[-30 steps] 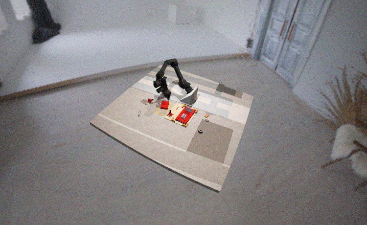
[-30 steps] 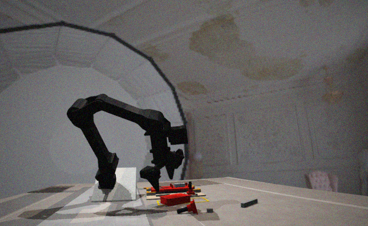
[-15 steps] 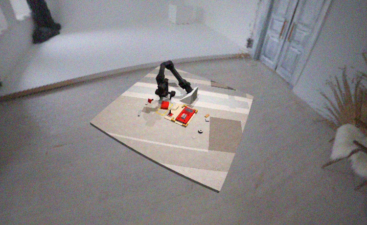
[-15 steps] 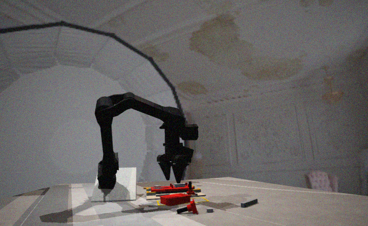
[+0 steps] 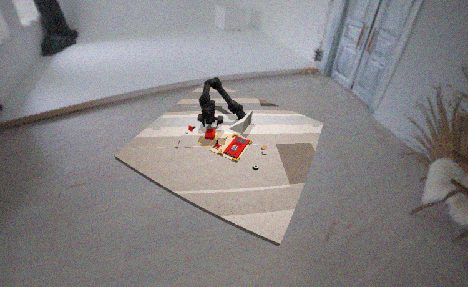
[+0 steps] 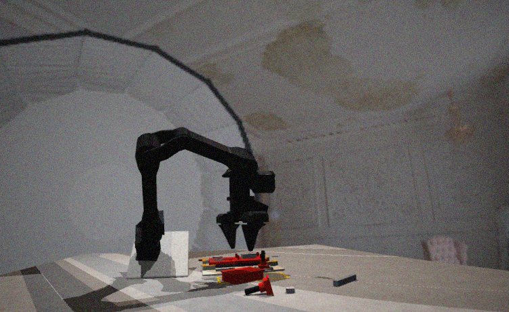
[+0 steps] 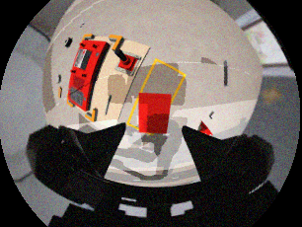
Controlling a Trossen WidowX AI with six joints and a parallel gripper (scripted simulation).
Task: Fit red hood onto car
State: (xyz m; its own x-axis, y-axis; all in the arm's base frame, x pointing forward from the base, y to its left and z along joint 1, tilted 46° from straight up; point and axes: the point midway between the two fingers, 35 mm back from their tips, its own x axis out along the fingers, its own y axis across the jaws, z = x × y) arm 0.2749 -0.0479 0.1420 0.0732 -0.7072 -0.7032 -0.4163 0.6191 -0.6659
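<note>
The hood, a red shell, lies on the table with its flat roof up, partly inside a yellow outline. Its corner holes cannot be made out. My gripper is open and empty, pointing down above the hood without touching it. In the wrist view the hood shows between and just beyond the fingertips. The red chassis sits in the jig beside the hood, with the grey engine block and short dark pegs on its deck.
A small red stand with a black post is on the jig board between hood and chassis. A red piece with a black stem lies beyond the hood. A pale upright panel stands near the arm's base. A dark bar and a wheel lie farther out.
</note>
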